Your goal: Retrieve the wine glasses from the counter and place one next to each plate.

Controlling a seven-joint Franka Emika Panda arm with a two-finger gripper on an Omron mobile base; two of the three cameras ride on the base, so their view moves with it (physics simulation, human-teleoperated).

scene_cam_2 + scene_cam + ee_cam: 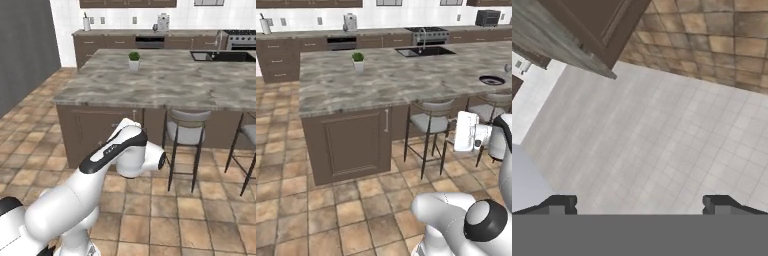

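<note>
Marble island (381, 80) bears potted plant (358, 61) and plate (492, 80).

Plant and plate on island top (406, 75) — stools (428, 122) alongside

Veined matt marble island top (406, 75), dark wood-panelled island cabinet (348, 145), rough terracotta floor tiles (331, 210), thin metal-legged padded stools (428, 127)

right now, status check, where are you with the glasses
Gripper jaws open, holding nothing. One round dark plate on the big veined marble island; no wine glass beside it. Metal-legged grey-seat stool stands between arm and island.
</note>
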